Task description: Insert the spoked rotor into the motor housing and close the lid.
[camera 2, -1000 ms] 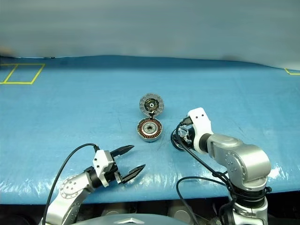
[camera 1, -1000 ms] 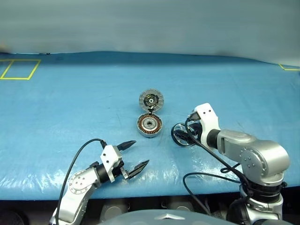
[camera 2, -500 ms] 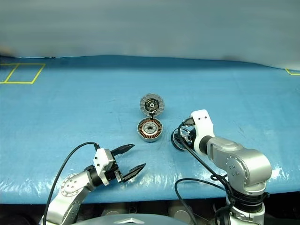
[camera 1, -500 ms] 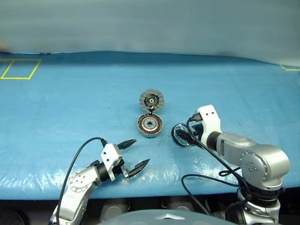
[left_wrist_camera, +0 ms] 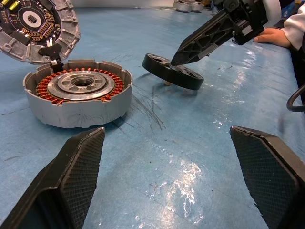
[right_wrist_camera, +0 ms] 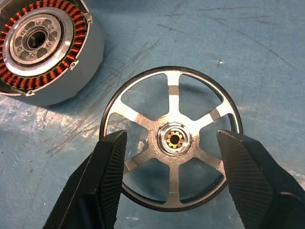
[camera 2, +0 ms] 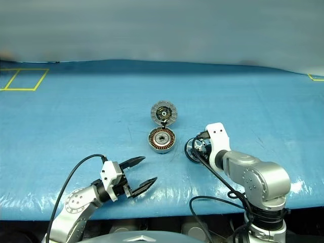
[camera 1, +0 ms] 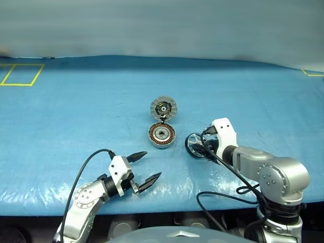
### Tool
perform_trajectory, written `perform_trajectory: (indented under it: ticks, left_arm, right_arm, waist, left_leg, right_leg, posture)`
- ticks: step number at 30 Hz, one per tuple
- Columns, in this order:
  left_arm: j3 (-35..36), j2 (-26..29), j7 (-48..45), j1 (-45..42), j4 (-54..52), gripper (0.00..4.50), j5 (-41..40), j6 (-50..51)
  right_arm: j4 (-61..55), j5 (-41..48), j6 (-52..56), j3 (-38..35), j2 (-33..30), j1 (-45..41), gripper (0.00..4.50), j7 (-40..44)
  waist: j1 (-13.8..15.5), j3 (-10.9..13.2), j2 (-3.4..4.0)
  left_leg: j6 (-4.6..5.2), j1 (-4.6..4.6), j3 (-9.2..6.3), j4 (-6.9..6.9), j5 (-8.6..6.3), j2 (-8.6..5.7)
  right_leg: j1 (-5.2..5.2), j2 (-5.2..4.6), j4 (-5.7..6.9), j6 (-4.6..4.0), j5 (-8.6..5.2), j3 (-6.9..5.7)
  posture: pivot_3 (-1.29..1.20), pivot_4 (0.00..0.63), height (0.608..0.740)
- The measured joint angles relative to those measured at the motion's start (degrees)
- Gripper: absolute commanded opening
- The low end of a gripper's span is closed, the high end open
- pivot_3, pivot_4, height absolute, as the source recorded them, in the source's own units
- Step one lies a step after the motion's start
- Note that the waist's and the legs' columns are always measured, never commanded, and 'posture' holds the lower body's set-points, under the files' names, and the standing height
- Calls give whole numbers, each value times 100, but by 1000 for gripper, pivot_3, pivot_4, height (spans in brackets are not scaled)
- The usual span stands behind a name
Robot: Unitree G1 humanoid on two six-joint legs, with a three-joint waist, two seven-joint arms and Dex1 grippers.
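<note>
**Right gripper over the rotor, housing open**

The spoked rotor (right_wrist_camera: pixel 170 138) rests tilted on the blue table (camera 1: pixel 76 111), just right of the motor housing (camera 1: pixel 161 134). The lid (camera 1: pixel 163 108) stands open behind the housing. The right gripper (right_wrist_camera: pixel 170 179) hangs above the rotor, its 2 fingers apart and straddling the hub. The left gripper (camera 1: pixel 143 166), fingers spread wide and empty, sits near the table's front edge.

1. My right gripper (right_wrist_camera: pixel 171 179) has sunk a little toward the blue surface (camera 1: pixel 76 111) and now sits low over the spoked rotor (right_wrist_camera: pixel 171 138)
2. Its fingers (right_wrist_camera: pixel 107 176) have drawn closer together, one on each side of the rotor's hub, still clear of the rim
3. My right wrist has rolled slightly
</note>
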Motion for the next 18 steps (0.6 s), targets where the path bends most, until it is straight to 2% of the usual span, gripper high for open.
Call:
perform_trajectory:
  ticks: [6, 9, 13, 14, 18]
  left_arm:
    - [-2, -2, 3, -13, 0, 4500, -7, 4]
    - [-2, -2, 8, -5, 0, 4500, -10, 5]
    - [1, -4, 14, 22, 0, 4500, -41, 14]
    - [1, -5, 14, 20, 0, 4500, -50, 16]
    - [0, -6, 14, 43, -1, 4500, -54, 16]
  right_arm:
    - [245, -146, -47, 219, -13, -54, 3147, 44]
    - [298, -226, -145, 345, -65, -53, 2552, 79]
    - [260, -273, -269, 404, -82, -49, 1450, 84]
    - [254, -278, -276, 416, -91, -46, 1326, 86]
    - [160, -280, -256, 464, -313, -47, 1325, 201]
  waist:
    - [-1, -1, 0]
    - [0, -2, -1]
    - [-1, -8, -10]
    - [-7, -8, -10]
    - [5, -7, -9]
  left_leg:
    - [0, 3, 0, 0, 0, 0]
    - [0, 5, -1, 0, 0, 0]
    - [1, 28, -3, 1, 0, 1]
    - [1, 34, -3, 2, 0, 2]
    - [7, 33, -5, 4, 4, -2]
  right_leg:
    - [3, 1, 0, 0, 0, 0]
    - [6, 0, 0, 0, 0, 0]
    - [31, 0, -4, -25, -15, -2]
    - [39, -1, -5, -26, -16, -2]
    - [41, -7, -6, -26, -15, -3]
  posture:
    - [0, 150, 740]
    - [0, 150, 740]
    - [0, 150, 740]
    - [0, 150, 740]
    - [0, 150, 740]
